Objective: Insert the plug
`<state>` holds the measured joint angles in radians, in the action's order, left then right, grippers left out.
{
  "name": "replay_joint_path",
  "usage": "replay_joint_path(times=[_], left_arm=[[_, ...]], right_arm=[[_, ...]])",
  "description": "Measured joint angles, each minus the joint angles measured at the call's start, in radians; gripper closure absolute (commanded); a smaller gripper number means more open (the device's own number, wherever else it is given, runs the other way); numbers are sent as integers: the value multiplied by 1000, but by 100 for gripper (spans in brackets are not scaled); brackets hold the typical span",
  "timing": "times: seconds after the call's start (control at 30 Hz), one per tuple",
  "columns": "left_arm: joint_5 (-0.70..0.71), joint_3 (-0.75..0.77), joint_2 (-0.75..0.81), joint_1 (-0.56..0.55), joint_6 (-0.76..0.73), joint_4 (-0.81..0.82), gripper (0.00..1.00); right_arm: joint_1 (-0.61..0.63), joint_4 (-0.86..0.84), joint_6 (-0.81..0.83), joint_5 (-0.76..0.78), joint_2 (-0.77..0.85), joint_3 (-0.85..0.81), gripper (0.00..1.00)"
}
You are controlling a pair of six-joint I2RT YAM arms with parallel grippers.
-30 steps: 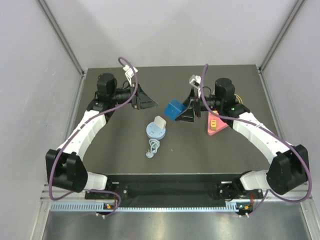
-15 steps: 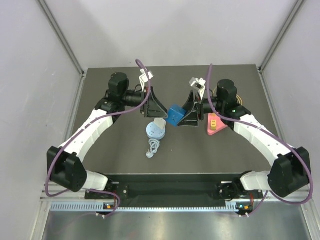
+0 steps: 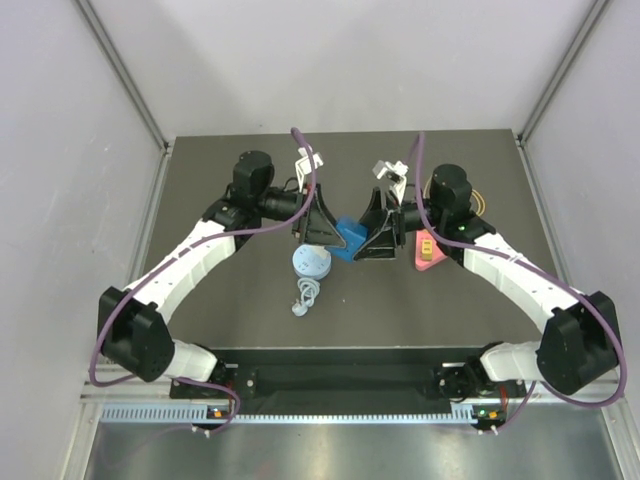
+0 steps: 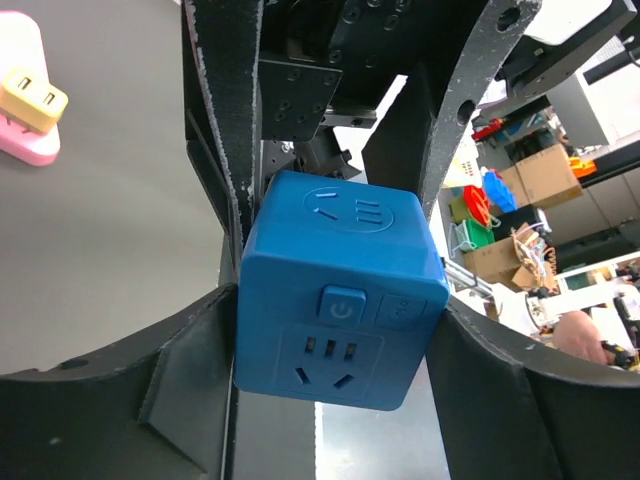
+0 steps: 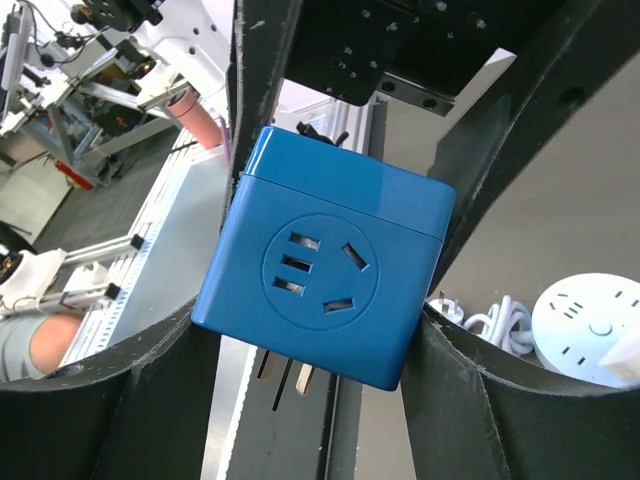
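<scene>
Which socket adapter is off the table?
The blue cube adapter, clamped in the right fingers; round pale-blue socket and pink triangular adapter rest on the table.

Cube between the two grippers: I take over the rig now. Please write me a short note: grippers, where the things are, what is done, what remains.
Left gripper: closing on the blue cube, fingers on either side.
Right gripper: shut on the same cube from the opposite side.
Cube: held in the air, prongs free, in no socket.
Round socket and white cord: on the table, just nearer than the cube.
Yellow plug: sits on the pink block, right of the right gripper.
Done: cube lifted.
Left: nothing inserted yet; probably one gripper lets go and the other pushes the prongs into a socket.
</scene>
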<state>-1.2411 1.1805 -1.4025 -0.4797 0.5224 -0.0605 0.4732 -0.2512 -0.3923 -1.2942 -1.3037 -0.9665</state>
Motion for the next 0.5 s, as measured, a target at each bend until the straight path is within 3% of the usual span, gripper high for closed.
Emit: replay_joint_path(times=[0.07, 0.1, 0.13, 0.2, 0.23, 0.27, 0.3, 0.33, 0.5], left_arm=[[-4, -6, -1, 0, 2, 3, 37], [-3, -10, -1, 0, 1, 11, 52], [-10, -16, -1, 0, -4, 27, 60], [-13, -32, 0, 1, 24, 69, 76], [-15, -44, 0, 2, 46, 97, 90], [-14, -53, 0, 3, 62, 119, 100], [-13, -63, 0, 4, 80, 139, 100], [-13, -71, 0, 4, 93, 154, 100], [11, -79, 5, 3, 94, 143, 100]], right_arm=[[2, -15, -14, 5, -3, 8, 100], [2, -18, -21, 5, -5, 11, 100], [2, -19, -33, -2, -9, 11, 100], [2, -26, -42, -8, -14, 13, 88], [2, -25, -42, -5, -14, 15, 76], [2, -19, -37, -2, -15, 17, 73], [0, -9, -34, -1, -15, 17, 68], [0, 0, -27, -1, -16, 17, 52], [-12, 41, 0, 9, -16, 15, 25]])
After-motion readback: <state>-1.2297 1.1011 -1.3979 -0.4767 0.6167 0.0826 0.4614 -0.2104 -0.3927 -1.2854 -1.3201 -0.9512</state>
